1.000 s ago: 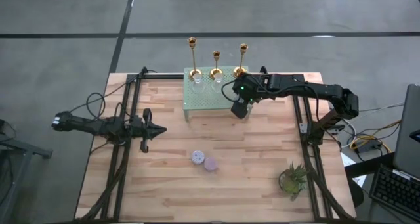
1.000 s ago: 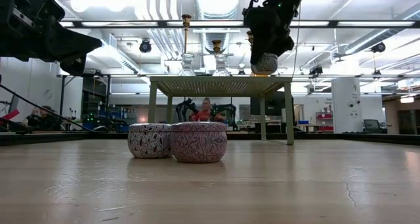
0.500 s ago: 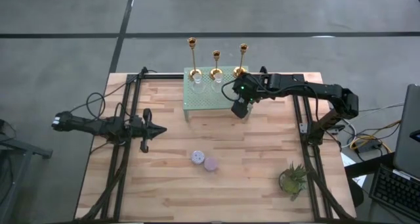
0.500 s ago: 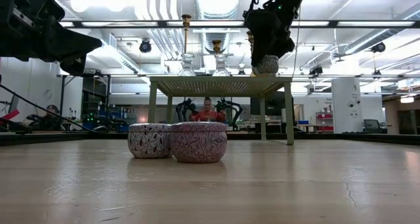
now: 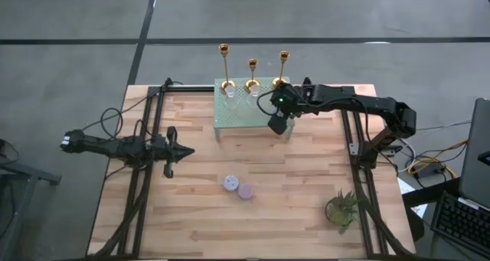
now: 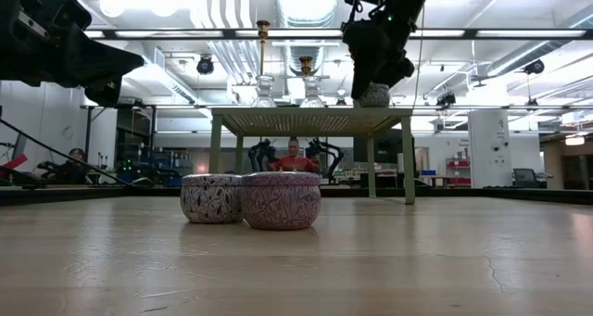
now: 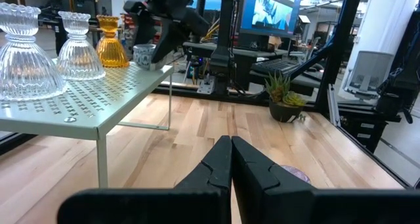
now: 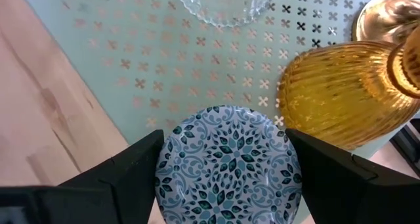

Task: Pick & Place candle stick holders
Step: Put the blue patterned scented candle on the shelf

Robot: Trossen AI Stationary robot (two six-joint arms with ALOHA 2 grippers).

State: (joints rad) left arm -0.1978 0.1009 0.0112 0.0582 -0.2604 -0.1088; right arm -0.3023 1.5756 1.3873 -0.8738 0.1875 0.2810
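Standing along the far edge of the green perforated shelf [image 5: 237, 115], the three gold candle stick holders [image 5: 252, 77] were seen just beyond the right gripper [image 5: 277, 123], which was clamped on a blue patterned tin [image 8: 226, 161]. The left gripper [image 5: 170, 151] was held closed over the table's left side.
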